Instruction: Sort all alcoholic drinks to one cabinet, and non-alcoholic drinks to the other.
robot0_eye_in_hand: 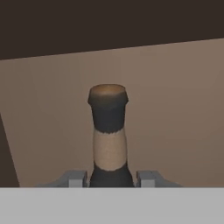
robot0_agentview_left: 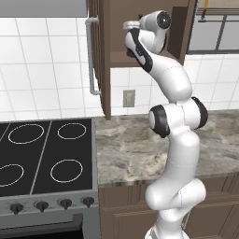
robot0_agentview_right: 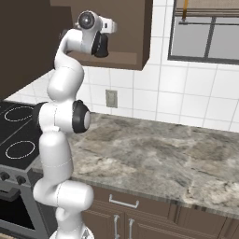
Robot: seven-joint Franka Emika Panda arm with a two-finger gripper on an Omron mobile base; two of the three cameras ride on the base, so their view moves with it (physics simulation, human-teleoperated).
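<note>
Up inside the open cabinet [robot0_agentview_left: 106,56], the jaws sit nearly closed on either side of the black bottle [robot0_eye_in_hand: 108,131], gripping its lower neck.

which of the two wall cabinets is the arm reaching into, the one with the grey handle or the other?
The cabinet whose open door carries the long grey handle, just right of the stove. The gripper is inside it, around a dark bottle.

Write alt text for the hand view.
A dark bottle with a pale band around its neck stands upright between the two fingertips of the hand, close against its sides. Behind it is the brown back wall of a cabinet.
</note>
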